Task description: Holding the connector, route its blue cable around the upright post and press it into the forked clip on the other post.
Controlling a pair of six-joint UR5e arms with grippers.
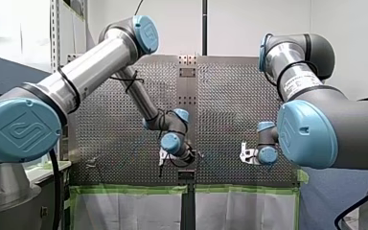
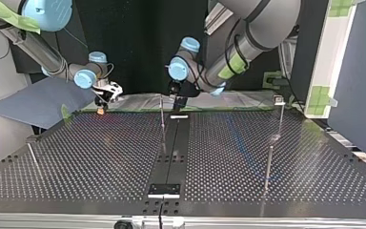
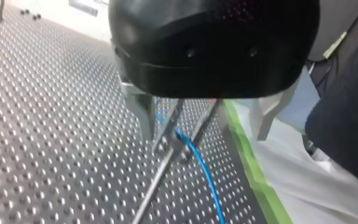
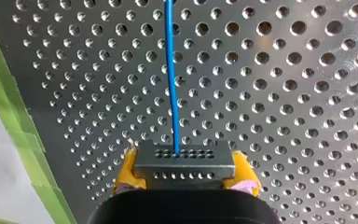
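Connector [image 4: 182,158], a dark block, sits clamped between the yellow pads [image 4: 125,170] of my right gripper [image 4: 184,175]. Its blue cable [image 4: 170,70] runs straight ahead over the perforated table [image 4: 284,93] and goes out of view. Between the spread metal fingers [image 3: 137,105] of my left gripper [image 3: 200,116] stand the forked clip [image 3: 173,140] and the cable; whether the cable sits in the fork is hard to see. Green tape [image 3: 251,163] marks the table edge just beside them.

Cable [image 4: 171,70] is blue, connector [image 4: 184,161] black, pads [image 4: 127,170] yellow, tape [image 4: 9,116] green.
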